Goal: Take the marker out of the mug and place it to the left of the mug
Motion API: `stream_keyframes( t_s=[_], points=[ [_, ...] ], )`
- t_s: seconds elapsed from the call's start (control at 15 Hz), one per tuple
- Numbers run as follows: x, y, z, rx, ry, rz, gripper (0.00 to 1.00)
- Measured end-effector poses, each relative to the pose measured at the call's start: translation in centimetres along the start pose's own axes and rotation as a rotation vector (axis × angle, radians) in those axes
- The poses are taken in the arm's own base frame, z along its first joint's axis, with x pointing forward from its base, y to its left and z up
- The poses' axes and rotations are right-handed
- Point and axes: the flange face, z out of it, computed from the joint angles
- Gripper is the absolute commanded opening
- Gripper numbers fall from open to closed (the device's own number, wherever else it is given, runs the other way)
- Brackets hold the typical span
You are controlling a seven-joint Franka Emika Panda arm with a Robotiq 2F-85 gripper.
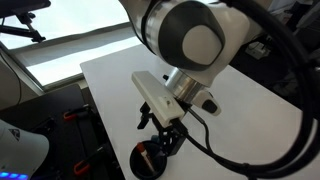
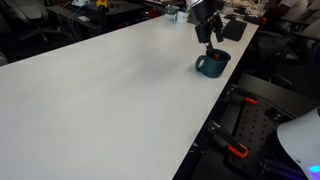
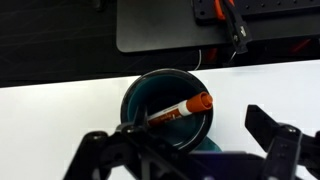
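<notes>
The dark mug (image 3: 150,95) stands on the white table, close to its edge, and shows in both exterior views (image 1: 146,162) (image 2: 211,64). The marker (image 3: 178,110) leans inside the mug, and its orange cap rests on the rim. My gripper (image 3: 185,150) is open and empty just above the mug. Its two black fingers hang above the mug and marker without touching them. In the exterior views the gripper (image 1: 165,140) (image 2: 209,32) hangs directly over the mug.
The white table (image 2: 110,90) stretches wide away from the mug. The table edge (image 3: 60,82) runs just beside the mug. A black panel (image 3: 170,25) and red-handled clamps (image 3: 228,15) lie beyond it. Clutter (image 2: 235,28) sits at the far table end.
</notes>
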Motion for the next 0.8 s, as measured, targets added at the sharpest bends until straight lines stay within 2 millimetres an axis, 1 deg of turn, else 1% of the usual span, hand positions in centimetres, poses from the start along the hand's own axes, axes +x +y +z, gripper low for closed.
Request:
stream_keyframes(
  t_s=[0.4,0.53,0.67,0.73,0.8],
  points=[
    [0.6,-0.2,2.0,0.026,-0.038,-0.013,1.0],
    [0.8,-0.1,2.5,0.034,-0.047,-0.019,0.74],
    [0.9,0.0,2.8,0.039,-0.051,-0.02,0.58],
    [0.9,0.1,3.0,0.041,-0.052,-0.018,0.49],
    [0.9,0.2,3.1,0.043,-0.054,-0.016,0.42]
  ],
)
